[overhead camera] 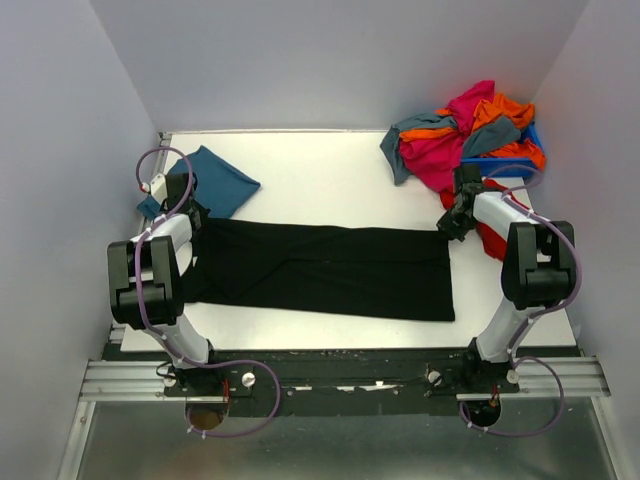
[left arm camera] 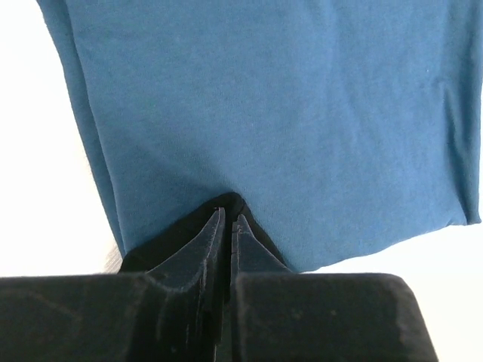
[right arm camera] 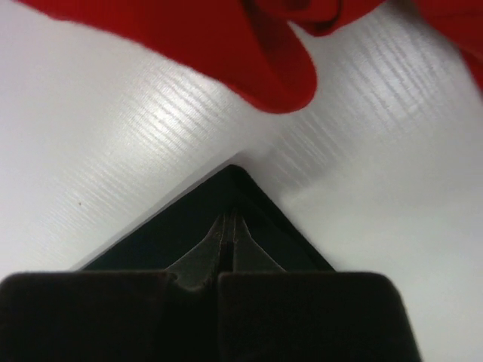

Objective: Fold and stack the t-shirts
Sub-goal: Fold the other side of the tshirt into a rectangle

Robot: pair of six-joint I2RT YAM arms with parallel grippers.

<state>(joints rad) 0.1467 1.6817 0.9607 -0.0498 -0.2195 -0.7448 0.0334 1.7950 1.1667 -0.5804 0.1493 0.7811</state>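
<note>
Black shirt (overhead camera: pixel 330 268) lies flat across the worktop (overhead camera: pixel 330 170), long axis left to right; we note left pincer (left arm camera: pixel 229 219) and right pincer (right arm camera: pixel 229 220) each clamped on its own end corner.

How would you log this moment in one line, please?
left gripper: shut on black t-shirt, left end | right gripper: shut on its right corner | teal t-shirt: folded, far left | shirt pile: far right
</note>
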